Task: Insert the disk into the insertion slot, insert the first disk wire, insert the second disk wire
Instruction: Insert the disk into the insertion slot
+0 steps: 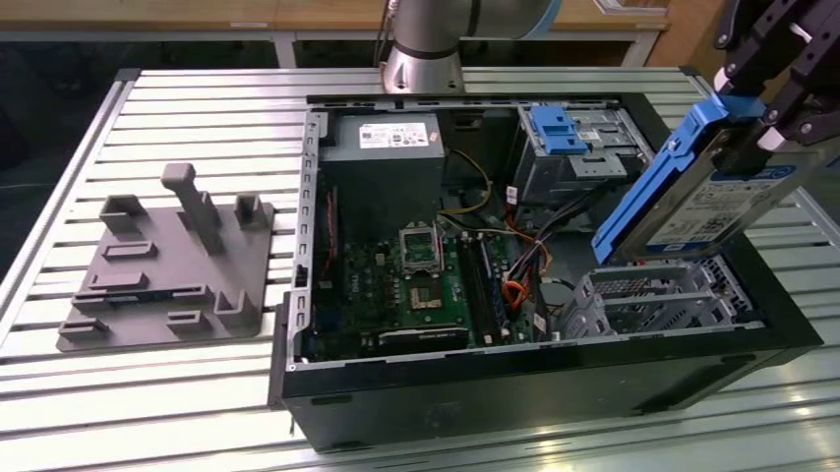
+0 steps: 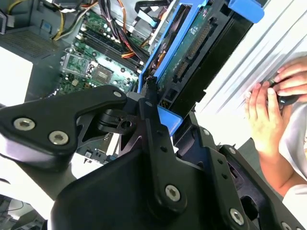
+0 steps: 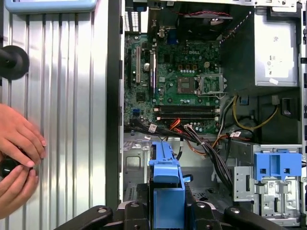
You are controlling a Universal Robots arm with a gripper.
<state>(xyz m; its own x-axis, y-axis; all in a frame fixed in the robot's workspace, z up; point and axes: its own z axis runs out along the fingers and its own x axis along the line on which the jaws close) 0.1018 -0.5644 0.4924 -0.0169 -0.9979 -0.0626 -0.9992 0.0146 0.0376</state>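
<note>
The black gripper [image 1: 765, 116] has its fingers closed on the upper end of the flat silver disk with bright blue plastic rail [image 1: 690, 202]. The disk hangs tilted, and its long axis points down to the low silver perforated metal cage [image 1: 656, 295] just below, in the front corner of the open black computer case [image 1: 525, 393].

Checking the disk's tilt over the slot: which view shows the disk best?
The exterior view: the disk hangs tilted, labels showing, above the insertion slot. The second wrist view shows its circuit-board side; the first wrist view, its blue carrier end-on.
</note>
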